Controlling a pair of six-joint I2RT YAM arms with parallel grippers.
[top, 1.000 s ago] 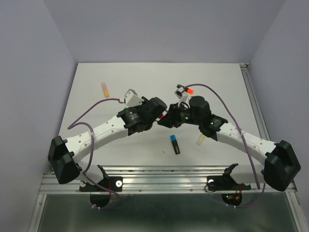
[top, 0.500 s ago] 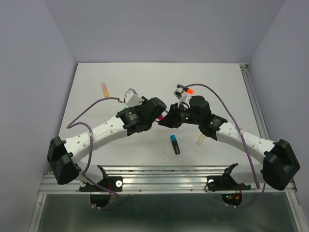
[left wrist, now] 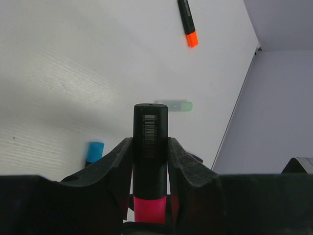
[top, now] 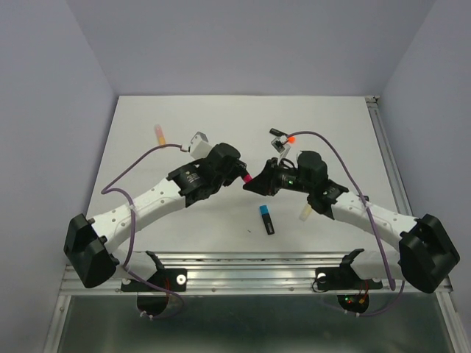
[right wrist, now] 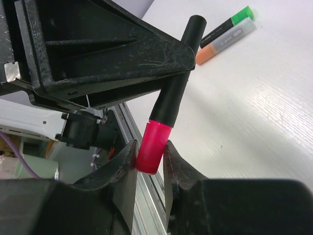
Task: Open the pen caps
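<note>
While my left tool (left wrist: 150, 147) clamps the stubby black plastic barrel (left wrist: 150, 128), my right tool (right wrist: 149, 152) is closed on its pink blocky plastic cap (right wrist: 154, 142). The pen is held above the white bench (top: 331, 125), just beyond the blue-capped black highlighter (top: 267, 219) lying there. I judge this the pull-off step: next I need a straight pull apart along the pen's axis, both grips firm.

1. The left arm (top: 158, 195) and right arm (top: 360, 209) reach in from the near corners, and their wrists meet over the middle of the desk (top: 221, 118).
2. The left tool (left wrist: 149, 144) is clamped on a black barrel (left wrist: 150, 122).
3. The right tool (right wrist: 149, 146) faces it, fingers pinching the pink cap (right wrist: 154, 139) from both sides.
</note>
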